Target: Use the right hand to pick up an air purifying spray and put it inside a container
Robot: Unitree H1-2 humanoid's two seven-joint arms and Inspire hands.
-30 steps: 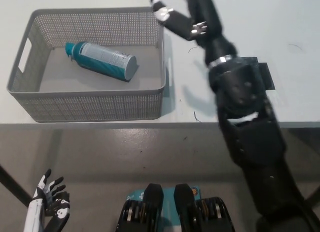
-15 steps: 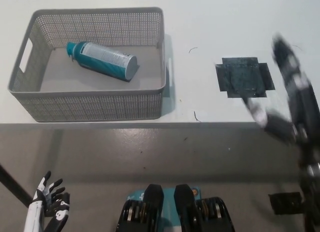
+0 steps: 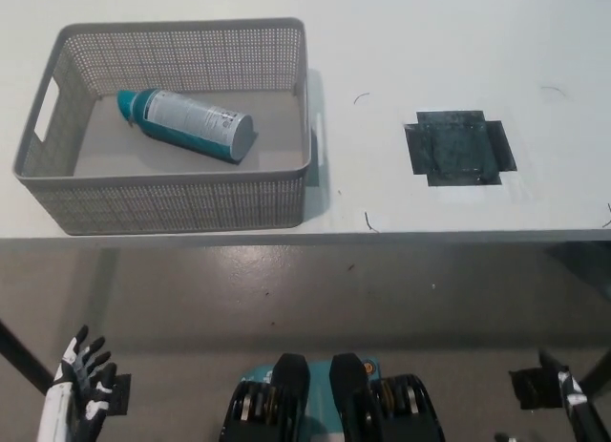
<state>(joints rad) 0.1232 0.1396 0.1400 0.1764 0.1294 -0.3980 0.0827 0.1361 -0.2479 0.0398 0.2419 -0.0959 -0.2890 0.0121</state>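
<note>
here the white counter (image 3: 458, 60) runs across the top, with a dark square patch (image 3: 458, 148) stuck to it and grey floor (image 3: 315, 289) below its edge. the air purifying spray (image 3: 186, 125), teal with a pale label, lies on its side inside the grey mesh container (image 3: 172, 199). the white left hand (image 3: 76, 389) rests low at the lower left, fingers spread, holding nothing. the black right hand (image 3: 573, 404) barely shows at the corner; cannot tell its state

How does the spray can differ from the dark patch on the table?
The spray can is a teal and white cylinder lying on its side inside the grey basket; the dark patch is flat, blackish and cross-shaped, stuck on the bare white table right of the basket. Neither is touched by a hand.
</note>
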